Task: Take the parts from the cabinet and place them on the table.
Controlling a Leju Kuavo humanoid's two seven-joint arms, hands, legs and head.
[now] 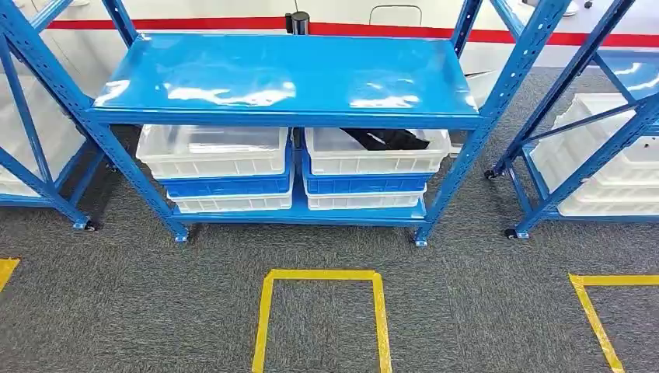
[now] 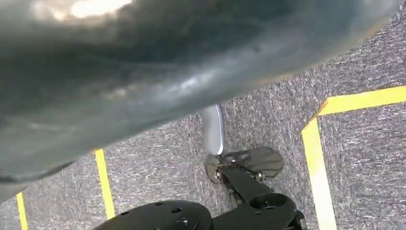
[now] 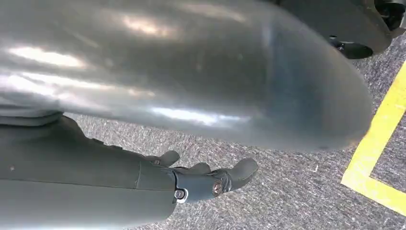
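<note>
Seen from the head, a blue steel rack with white plastic crates stands at the far left on the grey carpet, and a strip of yellow tape marks the floor at that edge. In the middle stands the blue metal shelving cabinet, its glossy top shelf bare and reflecting the lights. On its lower shelf sit two stacks of crates side by side: the left stack has an open white plastic crate on top, a blue crate under it and another white one beneath. The right stack is built the same way, and its top white crate holds the black elongated parts, lying at a slant inside it, partly hidden under the shelf edge. In front of the cabinet a yellow tape rectangle is laid on the carpet. Further right, another blue rack carries more white crates, with a second yellow tape outline before it. In the left wrist view I cannot tell how the left hand is set. In the right wrist view the right hand hangs above the carpet, its dark fingers loosely apart, holding nothing.
</note>
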